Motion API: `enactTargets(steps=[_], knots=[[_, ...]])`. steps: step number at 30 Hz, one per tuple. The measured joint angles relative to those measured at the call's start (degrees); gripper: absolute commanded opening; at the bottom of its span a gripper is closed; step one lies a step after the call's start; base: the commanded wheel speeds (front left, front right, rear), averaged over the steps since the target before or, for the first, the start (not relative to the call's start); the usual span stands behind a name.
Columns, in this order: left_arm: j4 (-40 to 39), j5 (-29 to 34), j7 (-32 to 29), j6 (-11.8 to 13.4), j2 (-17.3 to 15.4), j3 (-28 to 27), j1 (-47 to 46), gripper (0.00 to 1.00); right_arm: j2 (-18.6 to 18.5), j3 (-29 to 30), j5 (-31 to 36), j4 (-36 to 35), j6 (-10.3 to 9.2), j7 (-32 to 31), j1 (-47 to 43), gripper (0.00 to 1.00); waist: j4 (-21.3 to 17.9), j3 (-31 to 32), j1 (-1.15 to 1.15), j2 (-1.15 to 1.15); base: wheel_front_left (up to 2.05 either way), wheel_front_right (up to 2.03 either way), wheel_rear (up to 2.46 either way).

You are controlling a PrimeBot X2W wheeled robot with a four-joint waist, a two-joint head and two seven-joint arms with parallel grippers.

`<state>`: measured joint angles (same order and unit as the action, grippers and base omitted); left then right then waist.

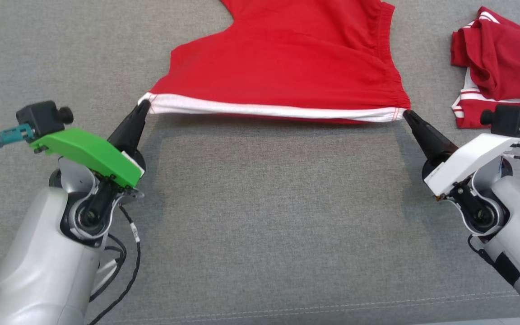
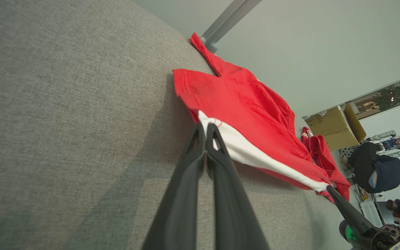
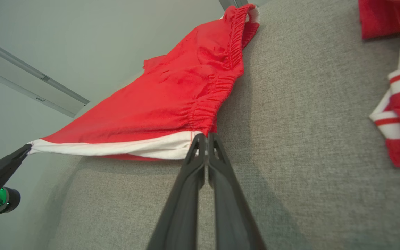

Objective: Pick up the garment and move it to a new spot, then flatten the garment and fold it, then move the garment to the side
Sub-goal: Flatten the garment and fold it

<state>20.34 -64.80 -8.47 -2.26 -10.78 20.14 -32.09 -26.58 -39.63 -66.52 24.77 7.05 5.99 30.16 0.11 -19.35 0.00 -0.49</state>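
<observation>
The garment point(image 1: 282, 58) is a pair of red shorts with a white side stripe and an elastic waistband, stretched across the grey cloth surface. Its near edge is lifted and pulled taut between my two grippers. My left gripper point(image 1: 143, 106) is shut on the garment's left corner, seen close up in the left wrist view point(image 2: 205, 126) with the white stripe point(image 2: 255, 156) running off to the right. My right gripper point(image 1: 407, 113) is shut on the waistband corner, where the right wrist view point(image 3: 205, 137) shows the garment point(image 3: 172, 97) above its fingertips.
A second red and white garment point(image 1: 499, 63) lies crumpled at the right edge, close to my right wrist. The grey surface point(image 1: 278, 216) stretches wide in front of me. A cardboard box point(image 2: 335, 126) and a seated person point(image 2: 377, 166) are far off in the left wrist view.
</observation>
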Motion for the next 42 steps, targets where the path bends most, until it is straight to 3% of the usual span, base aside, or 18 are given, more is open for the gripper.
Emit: enactTargets(steps=[7, 22, 30, 42], knots=[[1.0, 1.0, 3.4, -1.9, -1.9, -0.8, 5.2, 0.00, 2.3, -2.2, -1.0, -1.4, 0.00, 1.8, -1.4, 0.00, 0.9, 3.4, 0.00, 0.00, 0.00, 0.00, 0.00], [0.3, 2.9, 6.1, -3.3, -3.1, 2.4, 14.9, 0.00, -1.8, -8.7, -1.1, -4.4, 0.00, 3.2, -9.5, 0.00, 0.3, 10.4, 0.00, 0.00, 0.00, 0.00, 0.00], [-1.0, 6.2, 7.5, -3.3, -4.9, 4.1, 19.8, 0.00, -2.5, -9.3, -2.8, -7.0, 0.00, 5.2, -13.6, 0.00, -0.1, 12.7, 0.00, 0.00, 0.00, 0.00, 0.00], [-3.9, 4.4, 10.6, -2.8, -2.7, 3.1, 27.6, 0.00, -5.0, -9.3, -4.7, -10.1, 0.01, 7.1, -20.8, 0.00, 0.5, 14.6, 0.00, 0.00, 0.00, 0.00, 0.00]])
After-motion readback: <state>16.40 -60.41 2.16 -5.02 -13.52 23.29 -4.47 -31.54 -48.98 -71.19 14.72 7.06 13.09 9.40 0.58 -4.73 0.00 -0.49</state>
